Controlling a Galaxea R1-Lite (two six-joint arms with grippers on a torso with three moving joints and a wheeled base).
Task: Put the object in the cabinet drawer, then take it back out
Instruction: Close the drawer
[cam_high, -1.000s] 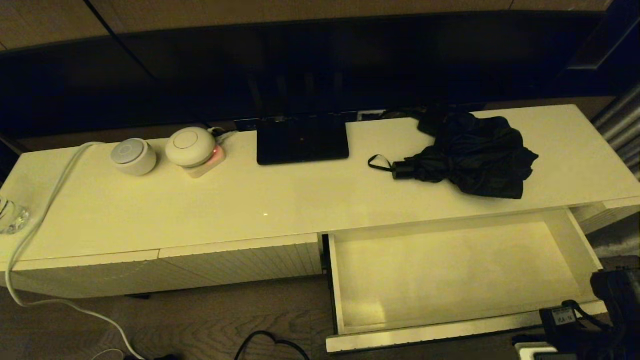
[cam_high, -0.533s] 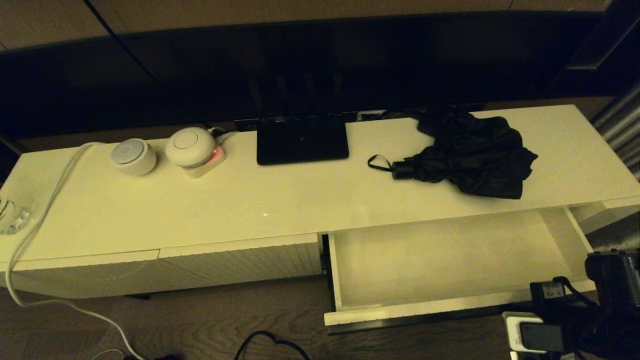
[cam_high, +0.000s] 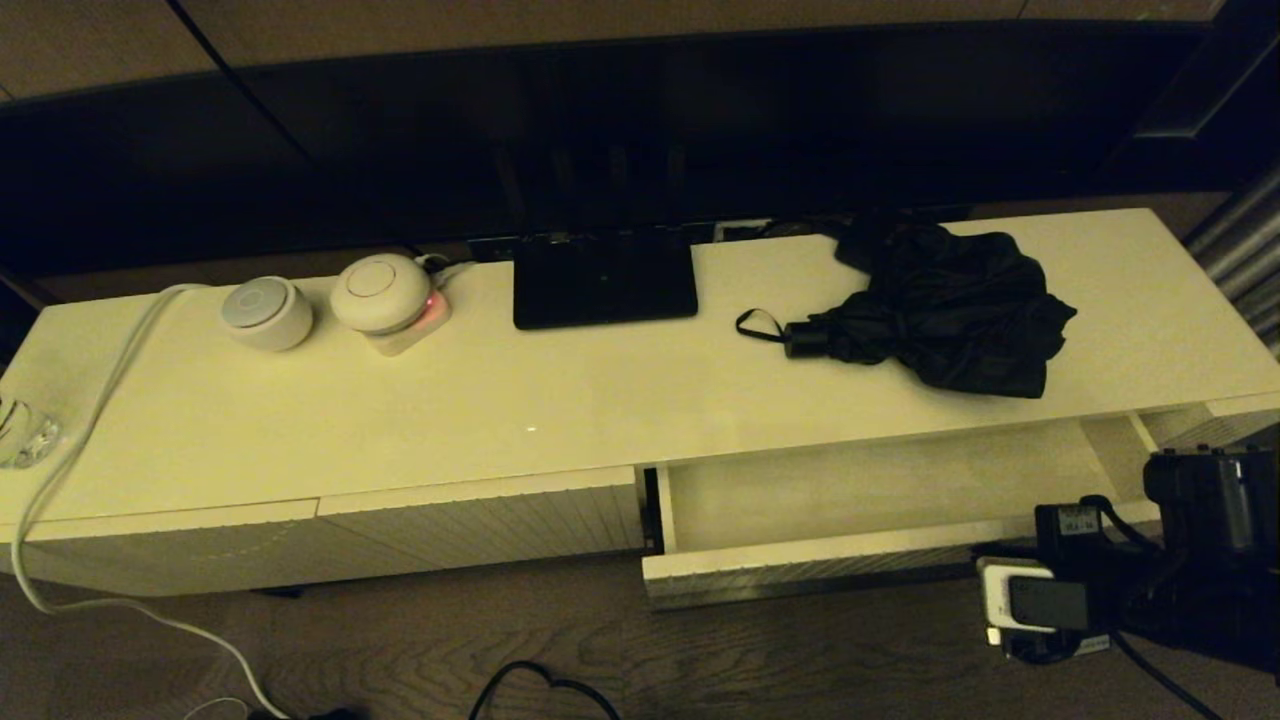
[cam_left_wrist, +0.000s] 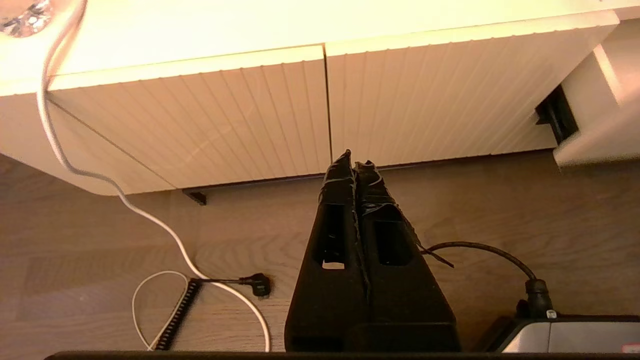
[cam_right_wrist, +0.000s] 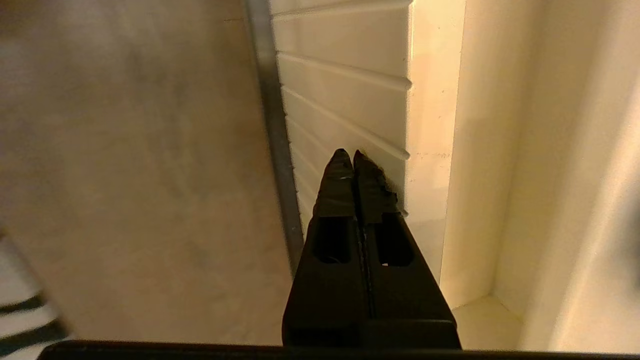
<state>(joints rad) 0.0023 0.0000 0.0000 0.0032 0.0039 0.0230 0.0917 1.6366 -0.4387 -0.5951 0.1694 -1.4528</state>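
The black folding umbrella (cam_high: 940, 310) lies on the cabinet top at the right, with its short handle and wrist loop (cam_high: 757, 325) pointing left. Below it the wide cream drawer (cam_high: 820, 567) stands about half out, and a strip of its pale interior (cam_high: 870, 488) shows empty. My right gripper (cam_right_wrist: 354, 154) is shut, its tips against the drawer's ribbed front (cam_right_wrist: 340, 90) near the right end. The right arm (cam_high: 1100, 575) shows low at the right in the head view. My left gripper (cam_left_wrist: 354, 162) is shut and empty, low over the floor before the left fronts.
A flat black box (cam_high: 604, 278), two round white devices (cam_high: 266, 312) (cam_high: 380, 292), a glass (cam_high: 20, 432) and a white cable (cam_high: 90, 420) sit on the cabinet top. Shorter ribbed fronts (cam_high: 480, 522) are shut at the left. Cables (cam_high: 540, 685) lie on the wooden floor.
The drawer has slid in from wide open to about half out. My right arm has moved forward with its front. The umbrella has stayed on the cabinet top.
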